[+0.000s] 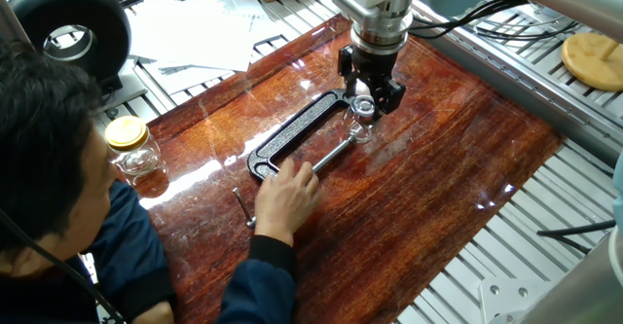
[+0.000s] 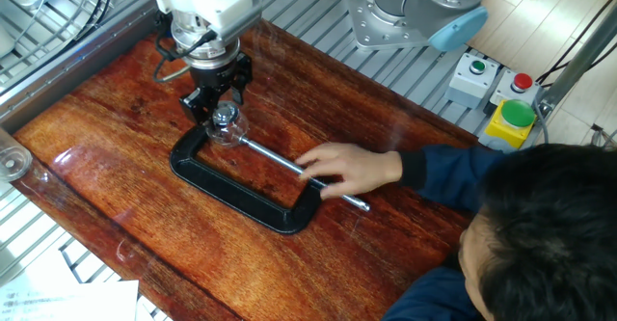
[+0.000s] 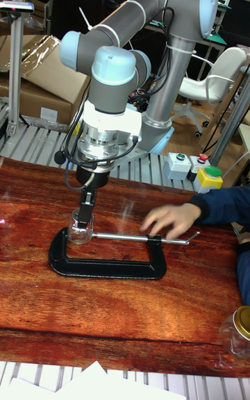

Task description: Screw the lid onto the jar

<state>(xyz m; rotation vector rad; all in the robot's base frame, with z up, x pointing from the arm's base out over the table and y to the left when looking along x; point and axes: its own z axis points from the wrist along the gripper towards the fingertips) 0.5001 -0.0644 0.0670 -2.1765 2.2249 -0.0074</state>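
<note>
1. The tabletop [image 1: 428, 168] lies beneath the tool [image 1: 370, 98].
2. A clamp [image 2: 231, 192] pins the jar [image 2: 229, 131] directly below the tool.
3. A hand [image 2: 352, 170] rests on the clamp's screw, away from the tool.
4. The tool's fingers close around the lid [image 2: 224, 116] atop the jar.

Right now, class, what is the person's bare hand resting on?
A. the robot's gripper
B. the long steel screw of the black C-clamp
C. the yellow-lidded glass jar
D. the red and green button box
B: the hand lies over the clamp's screw rod, away from the gripper at the tiny clear jar.
</note>
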